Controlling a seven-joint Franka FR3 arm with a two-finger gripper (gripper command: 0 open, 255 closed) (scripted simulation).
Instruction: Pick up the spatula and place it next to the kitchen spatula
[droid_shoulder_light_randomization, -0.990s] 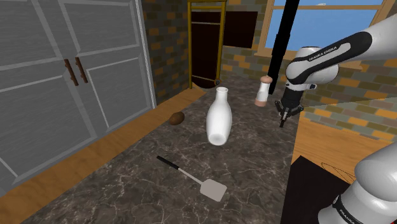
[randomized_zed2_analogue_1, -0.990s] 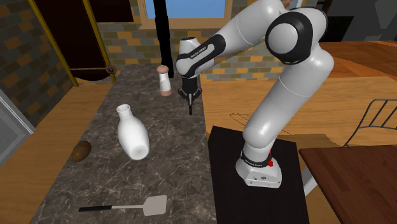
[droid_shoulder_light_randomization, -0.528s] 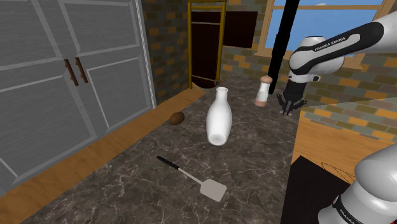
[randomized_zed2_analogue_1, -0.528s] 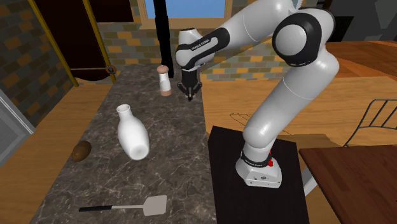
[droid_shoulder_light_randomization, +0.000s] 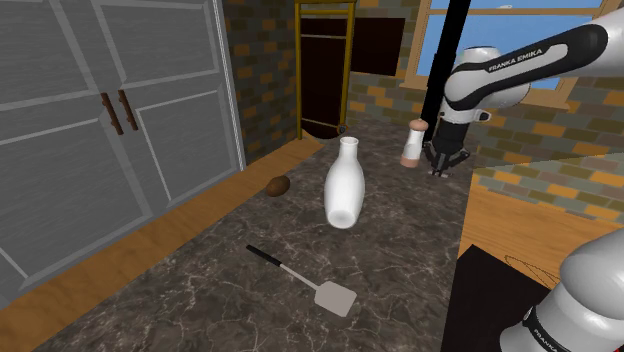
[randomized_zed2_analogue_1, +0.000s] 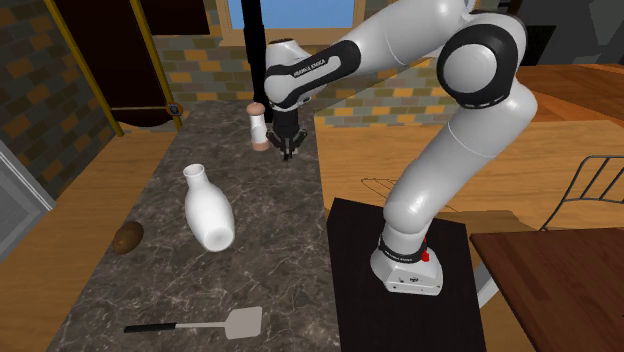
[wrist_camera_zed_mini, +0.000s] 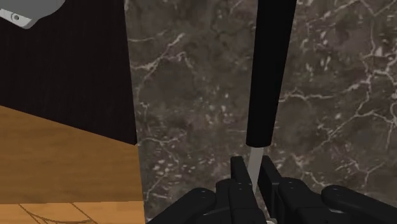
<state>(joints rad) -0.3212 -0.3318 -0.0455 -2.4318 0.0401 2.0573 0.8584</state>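
The end effector (droid_shoulder_light_randomization: 439, 168) is seen low over the dark marbled worktop (droid_shoulder_light_randomization: 400, 250), near its far end and just beside a pinkish shaker (droid_shoulder_light_randomization: 411, 145) w/ a brown cap. In the wrist view the fingers (wrist_camera_zed_mini: 239, 170) are held slightly apart, w/ a thin grey shaft (wrist_camera_zed_mini: 254, 159) seen between them. Contact w/ the shaft can't be made out. The shaft is joined to a long black handle (wrist_camera_zed_mini: 268, 70). The flat spatula (droid_shoulder_light_randomization: 305, 280), w/ a grey blade, is laid on the worktop's near end, well apart from the end effector. A white vase (droid_shoulder_light_randomization: 343, 185) & a brown rounded item (droid_shoulder_light_randomization: 279, 186) are seen between the two ends.
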